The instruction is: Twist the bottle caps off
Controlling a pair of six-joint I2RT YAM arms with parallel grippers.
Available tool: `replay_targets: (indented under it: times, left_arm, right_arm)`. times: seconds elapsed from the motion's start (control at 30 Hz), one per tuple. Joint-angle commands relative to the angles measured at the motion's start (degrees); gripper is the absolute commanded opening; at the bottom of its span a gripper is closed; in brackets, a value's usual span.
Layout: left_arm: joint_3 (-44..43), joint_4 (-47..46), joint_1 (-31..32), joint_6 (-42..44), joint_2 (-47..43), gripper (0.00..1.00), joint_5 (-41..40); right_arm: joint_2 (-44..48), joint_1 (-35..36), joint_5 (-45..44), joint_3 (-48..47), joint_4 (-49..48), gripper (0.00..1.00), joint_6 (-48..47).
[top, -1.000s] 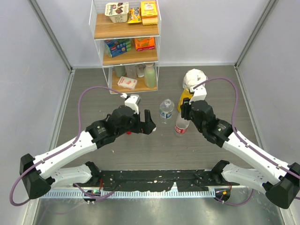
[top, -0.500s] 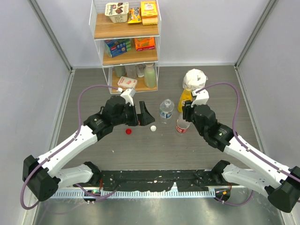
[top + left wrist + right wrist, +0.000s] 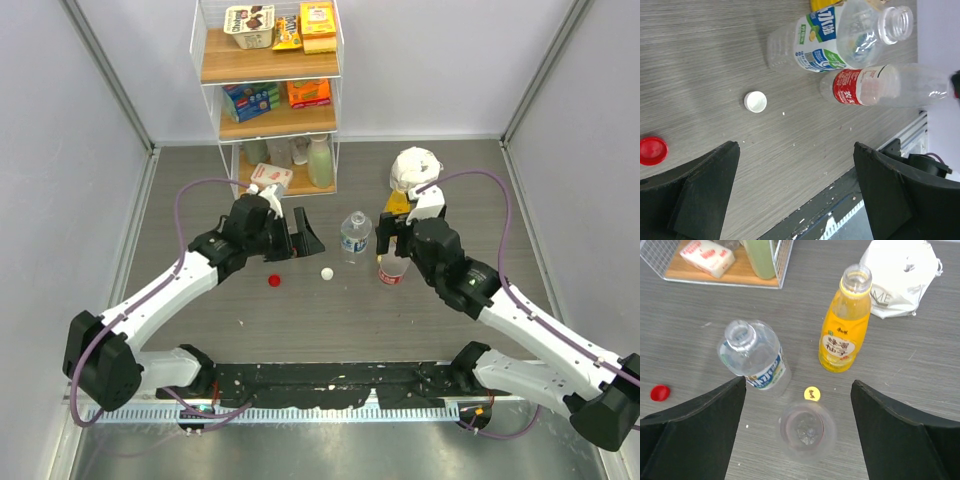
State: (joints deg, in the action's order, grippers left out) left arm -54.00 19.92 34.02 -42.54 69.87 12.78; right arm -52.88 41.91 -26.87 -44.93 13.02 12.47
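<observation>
Three bottles stand uncapped mid-table. The blue-label bottle (image 3: 354, 235) (image 3: 754, 358) (image 3: 824, 36) is leftmost. Behind my right arm stands the yellow bottle (image 3: 845, 327) (image 3: 392, 205). The red-label bottle (image 3: 390, 271) (image 3: 807, 430) (image 3: 875, 86) stands between the spread fingers of my right gripper (image 3: 392, 243) (image 3: 798, 385), which is open and clear of it. A yellow cap (image 3: 812, 393) lies just behind that bottle. A red cap (image 3: 274, 281) (image 3: 652, 150) and a white cap (image 3: 326, 272) (image 3: 755, 101) lie on the table. My left gripper (image 3: 303, 239) (image 3: 795, 150) hangs open and empty left of the bottles.
A wire shelf (image 3: 270, 90) with boxes and a pale green bottle (image 3: 320, 160) stands at the back. A white bag (image 3: 415, 165) (image 3: 900, 275) lies behind the yellow bottle. A black rail (image 3: 330, 380) runs along the near edge.
My right gripper opened and let go of the red-label bottle, which stays upright. The left gripper drew back toward the shelf, uncovering the white cap beside the red one.
</observation>
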Motion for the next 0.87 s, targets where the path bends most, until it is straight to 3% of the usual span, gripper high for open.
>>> replay_targets:
  times: [0.0, 0.33, 0.6, 0.73, 0.83]
  left_arm:
    - [-3.7, 0.6, -0.4, 2.3, 1.2, 1.0, -2.3]
    - [-6.6, 4.2, -0.4, 6.5, 1.4, 1.0, -16.2]
    - [-6.6, 4.1, -0.4, 10.7, -0.3, 1.0, -24.2]
    - [-6.0, 3.5, -0.4, 12.8, -0.8, 1.0, -25.9]
    - [-4.5, 1.9, -0.4, 14.6, -2.3, 1.0, -28.5]
  right_arm:
    - [1.0, 0.2, 0.8, -6.0, 0.2, 0.91, 0.7]
    - [-0.8, 0.1, 0.1, -13.2, 3.0, 0.99, 0.7]
    - [-9.3, -0.8, 2.7, -19.7, 3.0, 1.0, 1.3]
    - [-13.5, -5.9, 11.1, -24.3, 2.7, 1.0, 4.0]
    - [-17.5, -14.9, 16.8, -30.5, 3.7, 1.0, 8.0]
